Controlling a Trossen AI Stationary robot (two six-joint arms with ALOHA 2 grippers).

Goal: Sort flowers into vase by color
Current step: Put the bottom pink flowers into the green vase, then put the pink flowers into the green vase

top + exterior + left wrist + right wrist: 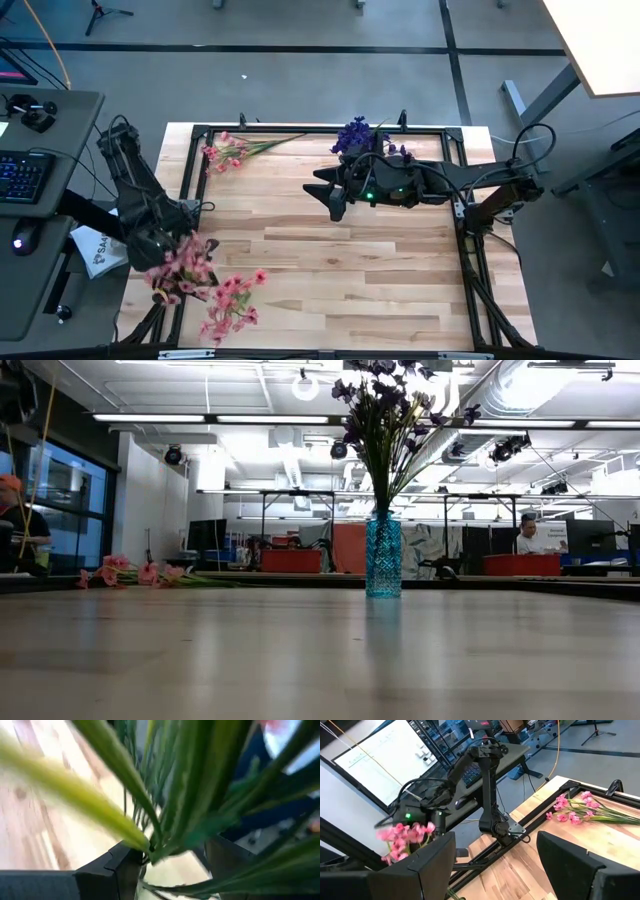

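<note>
My left gripper (165, 248) hangs over the table's near left corner, part open around the stems of a bunch of pink flowers (186, 264). The bunch also shows in the right wrist view as pink flowers (402, 836). In the left wrist view only its green stems and leaves (165, 820) show. More pink flowers (230, 302) lie flat near the near edge. One pink sprig (226, 150) lies by the far left corner. A blue vase (383, 556) stands upright at the far edge with purple flowers (355, 135) in it. My right gripper (334, 196) is open, just in front of the vase. My left gripper has the pink bunch by its green stems (152, 849), which sit between the two fingers and lie against the inner side of one finger (131, 860). Leaves hide whether the other finger (225, 862) meets them. The blossoms are up beside the gripper, off the table.
A black frame (300, 129) runs around the tabletop. A desk with a keyboard (22, 178) stands left of the table. Bare wood (380, 270) fills the middle and right of the table. People sit at desks far behind.
</note>
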